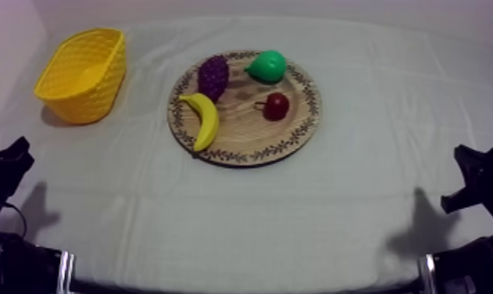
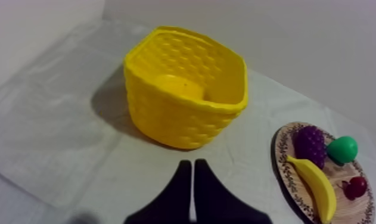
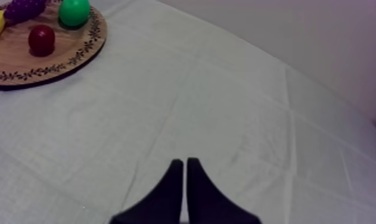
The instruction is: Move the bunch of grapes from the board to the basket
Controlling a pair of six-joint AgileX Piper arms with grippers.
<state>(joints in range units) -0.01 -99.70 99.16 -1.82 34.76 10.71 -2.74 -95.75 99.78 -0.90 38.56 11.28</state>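
Cloth (image 1: 296,219) open around board (image 1: 288,137); grapes (image 1: 213,76) at board rim nearest basket (image 1: 85,94); left tool (image 2: 192,164), right tool (image 3: 185,162) closed, empty.

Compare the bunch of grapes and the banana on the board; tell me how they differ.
The bunch of grapes is purple, the banana yellow. The grapes form a knobbly compact clump; the banana is smooth, long and curved. The grapes lie by the far rim, the banana along the near left rim. Both rest on the wooden board.

Lab-style test setup: cloth-draped table (image 1: 296,227), bare wall (image 3: 297,24).
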